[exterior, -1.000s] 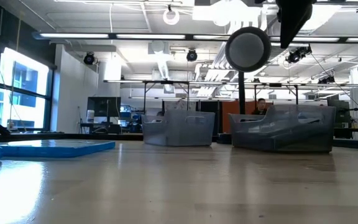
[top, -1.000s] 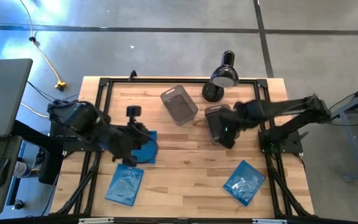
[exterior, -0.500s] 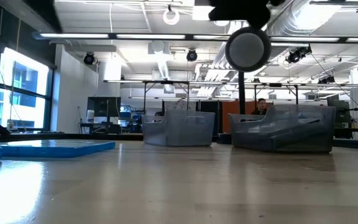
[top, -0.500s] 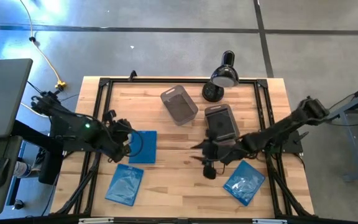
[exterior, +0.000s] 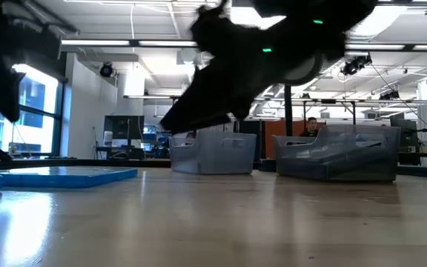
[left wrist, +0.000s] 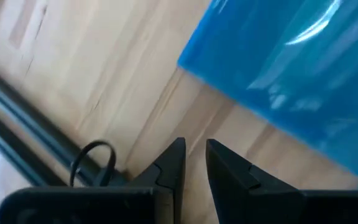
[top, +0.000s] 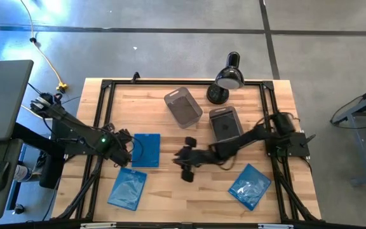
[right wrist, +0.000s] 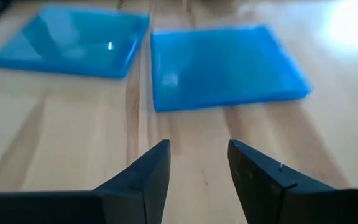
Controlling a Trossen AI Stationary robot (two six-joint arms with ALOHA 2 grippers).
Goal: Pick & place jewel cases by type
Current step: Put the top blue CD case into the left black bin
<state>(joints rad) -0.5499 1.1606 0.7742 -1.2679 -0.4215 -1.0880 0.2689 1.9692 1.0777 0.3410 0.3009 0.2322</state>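
Just ahead of our right gripper (right wrist: 197, 163), fingers apart and empty, lie two glossy blue rectangular jewel cases (right wrist: 224, 65) (right wrist: 67, 41) (side by side). Our left gripper (left wrist: 194, 167), fingers narrowly apart, holds nothing beside the first.

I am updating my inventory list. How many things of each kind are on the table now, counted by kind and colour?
Blue jewel cases: 3
Grey tubs: 2
Black lamp: 1
Total: 6
What lies inside the tubs cannot be told.
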